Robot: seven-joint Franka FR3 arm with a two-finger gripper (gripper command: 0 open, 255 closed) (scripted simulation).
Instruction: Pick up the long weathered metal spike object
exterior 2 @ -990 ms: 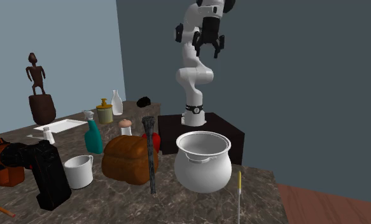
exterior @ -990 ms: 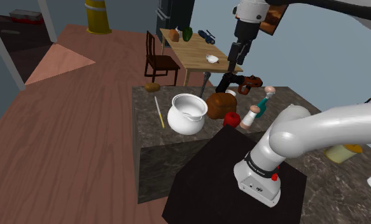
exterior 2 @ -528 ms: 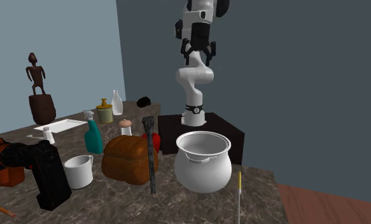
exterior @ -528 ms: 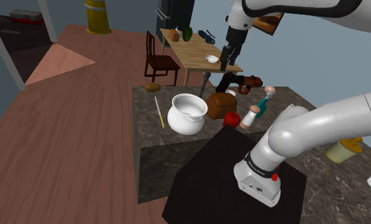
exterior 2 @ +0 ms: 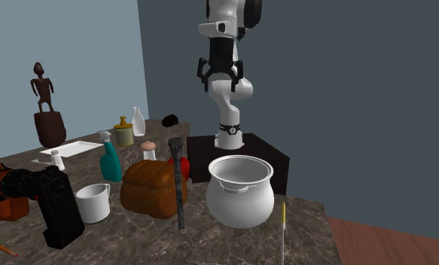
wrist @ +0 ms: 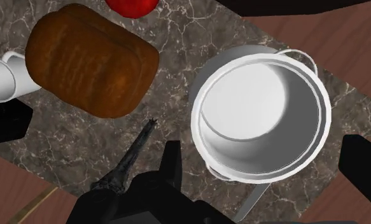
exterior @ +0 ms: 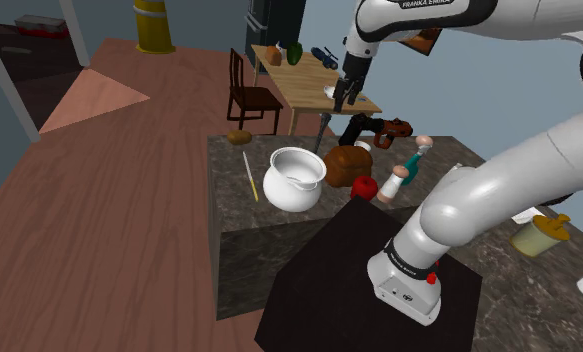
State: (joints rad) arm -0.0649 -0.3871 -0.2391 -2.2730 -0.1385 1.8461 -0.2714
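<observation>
Second exterior view: the brown loaf [exterior 2: 151, 188] sits a little apart from the spike [exterior 2: 179, 184], which is standing near-upright on the bench [exterior 2: 210, 241], just beside the white pot [exterior 2: 240, 192]. Your fingers [wrist: 172, 168] are hanging spread apart, gripping nothing, well above it. You are probably lining up over its top end.

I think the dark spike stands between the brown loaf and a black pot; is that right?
Not quite: the pot is white, not black, as the second exterior view shows. The dark spike does stand between it and the brown loaf.
</observation>
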